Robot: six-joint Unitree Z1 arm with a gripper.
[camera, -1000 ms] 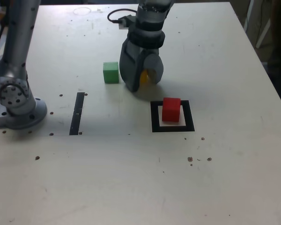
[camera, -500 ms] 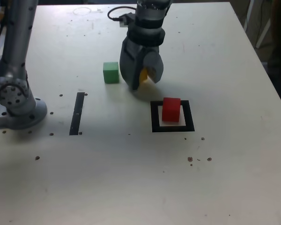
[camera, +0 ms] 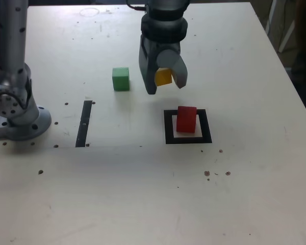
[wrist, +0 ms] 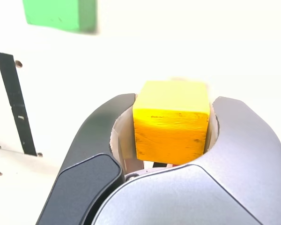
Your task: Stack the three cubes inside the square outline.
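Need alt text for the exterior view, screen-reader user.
A grey robot arm's hand holds a yellow cube above a pale table, up and to the exterior view's left of a red cube sitting inside a black square outline. A green cube rests on the table further left, above a straight black tape strip.

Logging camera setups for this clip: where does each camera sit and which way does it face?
Exterior view: raised off the arm, looking down across the table; shows the arm's base and gripper above the red cube in the square outline.
Wrist view: on the wrist, looking out past the jaws at the tabletop.
Shared: yellow cube in the jaws, green cube, black tape strip.
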